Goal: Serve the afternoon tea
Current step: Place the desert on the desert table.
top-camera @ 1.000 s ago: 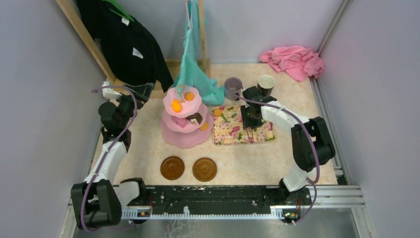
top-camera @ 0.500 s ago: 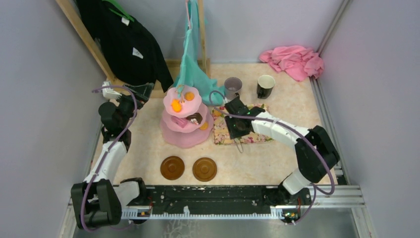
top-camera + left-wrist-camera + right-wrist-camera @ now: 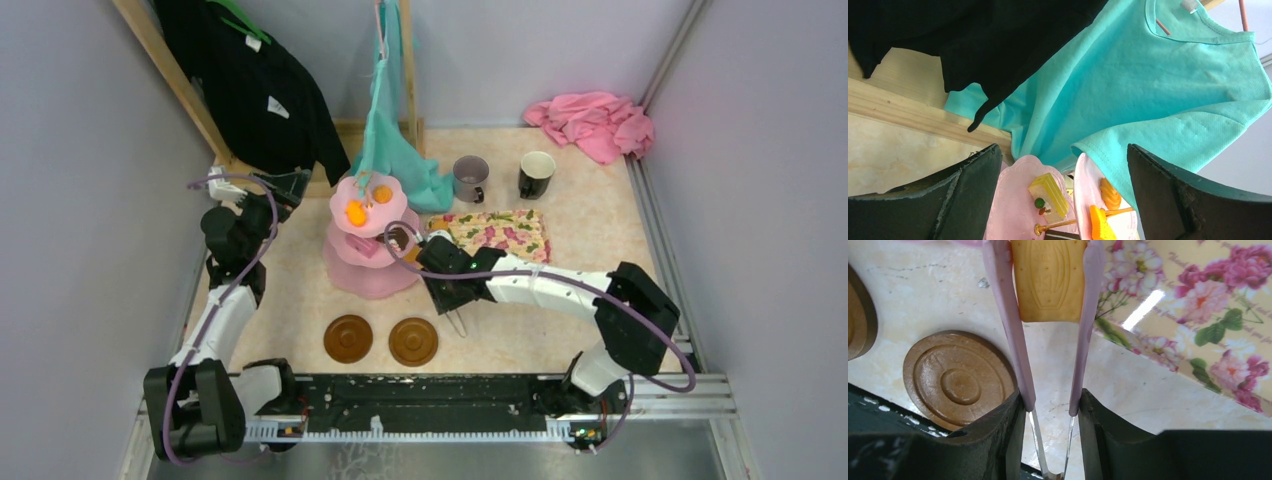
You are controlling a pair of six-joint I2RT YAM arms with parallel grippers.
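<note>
While several toy cakes (image 3: 356, 212) already sit on the glossy pink scalloped stand (image 3: 345, 278), serving looks only partly done. The right fingers (image 3: 998, 440) are clenched on slim pink tongs (image 3: 1007, 330), which pinch a matte yellow embossed biscuit (image 3: 1048, 280) above the marbled desk (image 3: 1148, 405), near the stand's base. The left fingers (image 3: 963, 200) gape, released, beside the upper tiers. The grey mug (image 3: 470, 178) and black mug (image 3: 536, 173) stand behind the flowered mat (image 3: 495, 235), well apart from the two ridged brown discs (image 3: 348, 338).

Left hand (image 3: 1063, 147) agape; right hand (image 3: 1050, 405) — tight
</note>
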